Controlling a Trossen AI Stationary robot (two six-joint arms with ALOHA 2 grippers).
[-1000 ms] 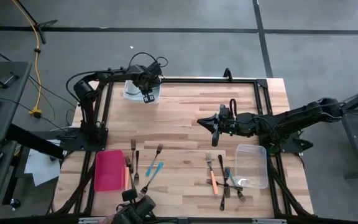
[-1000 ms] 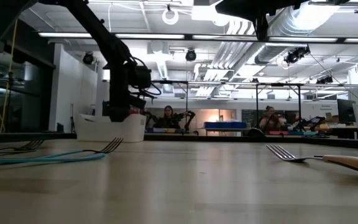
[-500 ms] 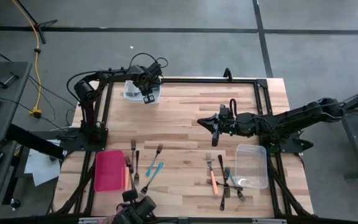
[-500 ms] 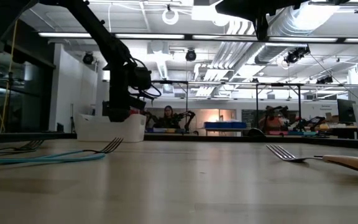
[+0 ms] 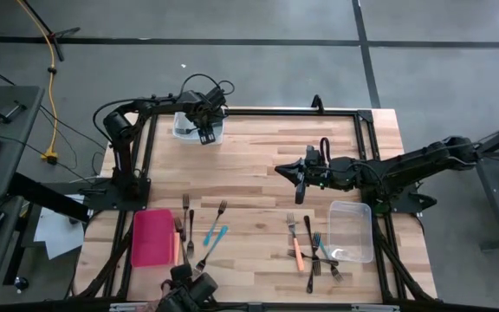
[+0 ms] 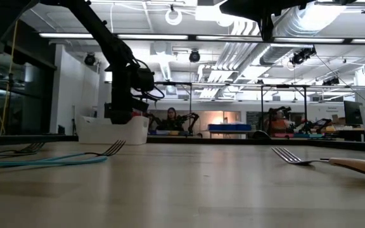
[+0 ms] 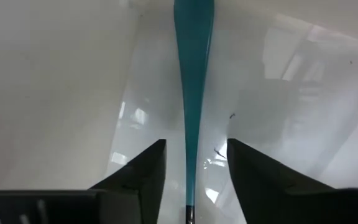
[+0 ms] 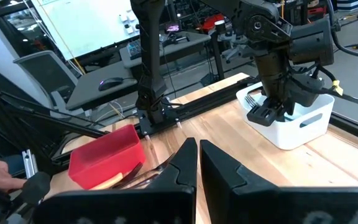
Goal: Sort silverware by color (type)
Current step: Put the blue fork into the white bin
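My left gripper (image 5: 206, 134) hangs over the white tub (image 5: 199, 126) at the table's far left. It is open. In the left wrist view a teal utensil handle (image 7: 193, 62) lies in the tub between its fingers (image 7: 145, 171), clear of both. My right gripper (image 5: 294, 176) is shut and holds nothing, above the middle of the table. More silverware lies on the wood: dark forks (image 5: 186, 217) and teal pieces (image 5: 215, 236) at the near left, an orange fork (image 5: 298, 253) and dark forks (image 5: 314, 251) at the near right.
A red tray (image 5: 152, 237) lies at the near left. A clear tub (image 5: 351, 230) stands at the near right beside the right pile. Bare wood lies between the two piles and behind them. People are at benches in the room beyond the table.
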